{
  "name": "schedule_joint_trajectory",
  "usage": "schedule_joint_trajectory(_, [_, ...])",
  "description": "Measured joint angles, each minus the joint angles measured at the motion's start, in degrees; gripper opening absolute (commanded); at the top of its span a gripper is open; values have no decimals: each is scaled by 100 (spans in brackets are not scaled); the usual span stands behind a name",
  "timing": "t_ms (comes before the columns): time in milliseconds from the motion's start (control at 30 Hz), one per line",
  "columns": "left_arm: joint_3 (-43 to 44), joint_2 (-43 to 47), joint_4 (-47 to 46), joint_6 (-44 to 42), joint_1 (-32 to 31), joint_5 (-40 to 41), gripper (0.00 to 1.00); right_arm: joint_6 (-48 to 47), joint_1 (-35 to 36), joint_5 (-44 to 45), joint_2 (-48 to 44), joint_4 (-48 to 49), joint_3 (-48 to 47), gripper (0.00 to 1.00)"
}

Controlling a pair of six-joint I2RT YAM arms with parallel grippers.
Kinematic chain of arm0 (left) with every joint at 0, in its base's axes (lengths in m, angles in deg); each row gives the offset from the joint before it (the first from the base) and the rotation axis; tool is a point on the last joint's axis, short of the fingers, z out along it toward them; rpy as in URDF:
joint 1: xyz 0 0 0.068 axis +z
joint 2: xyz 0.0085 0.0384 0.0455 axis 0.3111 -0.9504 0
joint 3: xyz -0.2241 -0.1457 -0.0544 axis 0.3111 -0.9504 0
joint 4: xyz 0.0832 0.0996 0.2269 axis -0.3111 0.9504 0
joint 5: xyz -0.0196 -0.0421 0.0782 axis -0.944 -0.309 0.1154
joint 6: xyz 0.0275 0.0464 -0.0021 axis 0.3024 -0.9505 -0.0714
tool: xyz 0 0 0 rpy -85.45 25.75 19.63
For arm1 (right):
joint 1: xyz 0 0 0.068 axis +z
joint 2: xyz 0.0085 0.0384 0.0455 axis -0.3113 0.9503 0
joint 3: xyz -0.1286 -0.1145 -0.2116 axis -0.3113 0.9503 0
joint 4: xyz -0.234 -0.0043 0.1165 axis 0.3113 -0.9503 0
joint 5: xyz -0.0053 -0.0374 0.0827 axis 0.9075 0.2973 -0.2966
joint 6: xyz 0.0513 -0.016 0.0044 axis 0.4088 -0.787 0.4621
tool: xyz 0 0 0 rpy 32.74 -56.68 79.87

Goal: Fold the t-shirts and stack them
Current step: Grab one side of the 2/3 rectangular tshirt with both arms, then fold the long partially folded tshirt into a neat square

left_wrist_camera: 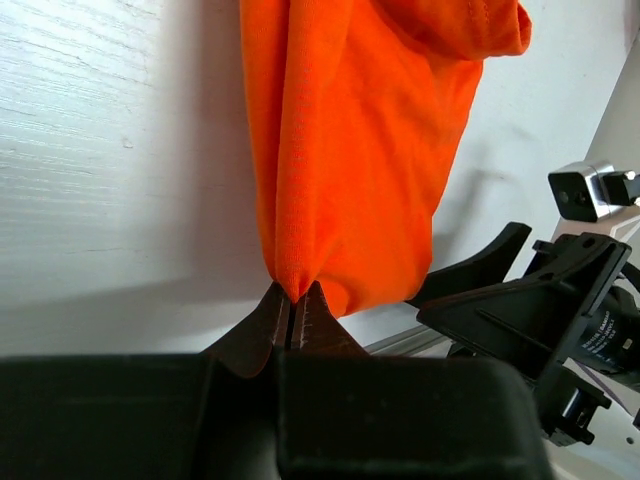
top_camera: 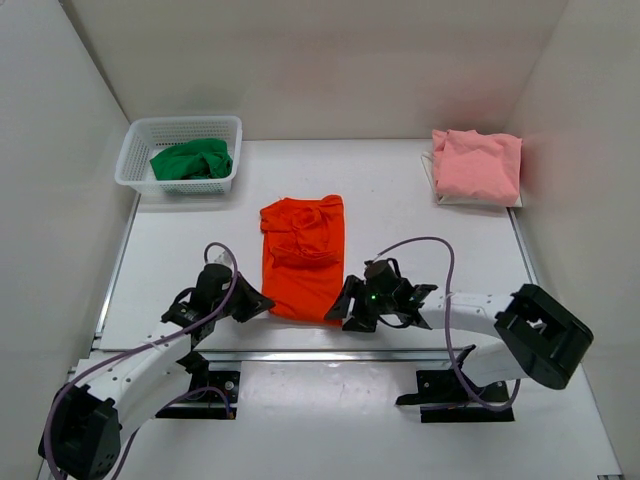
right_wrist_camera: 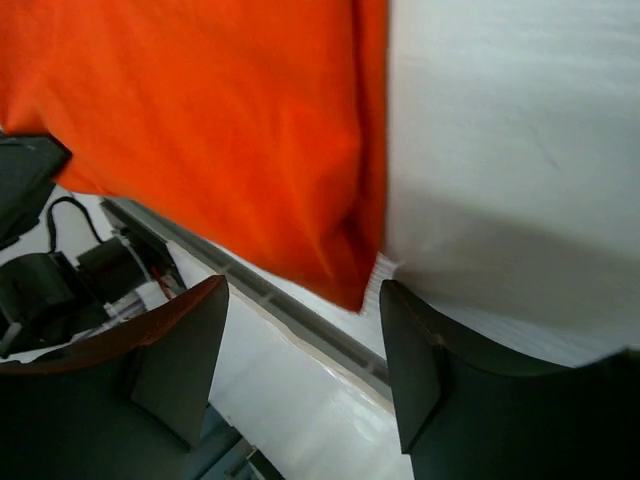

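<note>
— Where is the orange-red t-shirt (top_camera: 303,255)?
— Flat on the white bench (top_camera: 400,220), about in the middle, folded into a long strip that runs from the far side towards the arms. Its near edge lies between the two tools.
— What about the left tool (left_wrist_camera: 297,305)?
— Clenched on the near left corner of that shirt. In its wrist view the jaws are pressed together with a pinch of orange cloth rising out of them.
— And the right tool (right_wrist_camera: 300,290)?
— Released. Its two fingers (right_wrist_camera: 180,350) stand well apart, and the shirt's near right corner hangs down between them without touching either one.
— The other shirts?
— The pink t-shirt (top_camera: 477,165) sits folded at the far right corner of the bench, well away from both arms. The green t-shirt (top_camera: 192,160) is bunched up inside the white mesh basket (top_camera: 185,122) at the far left corner.
— Is anything stacked on the orange one?
— No, it lies by itself
</note>
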Motion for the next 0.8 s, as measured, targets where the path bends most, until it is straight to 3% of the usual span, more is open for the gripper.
schedule_joint_trajectory(33, [-7,2,2,0,2,0,0,20,-4,-68,131,168,-28,56])
schedule_joint_trajectory(133, [-7,11,2,-4,-2,11,0,46,-24,-264,544,520,-131,0])
schedule_joint_trajectory(333, [42,310,275,-116,-22,214,0,-129,160,136,474,-341,-739,0])
schedule_joint_trajectory(567, [262,892,577,-149,-46,330,0,-573,195,658,-778,-1443,-1141,0])
schedule_joint_trajectory(800, [859,800,894,-173,-42,315,0,-1499,-136,625,-636,-2780,-2413,0])
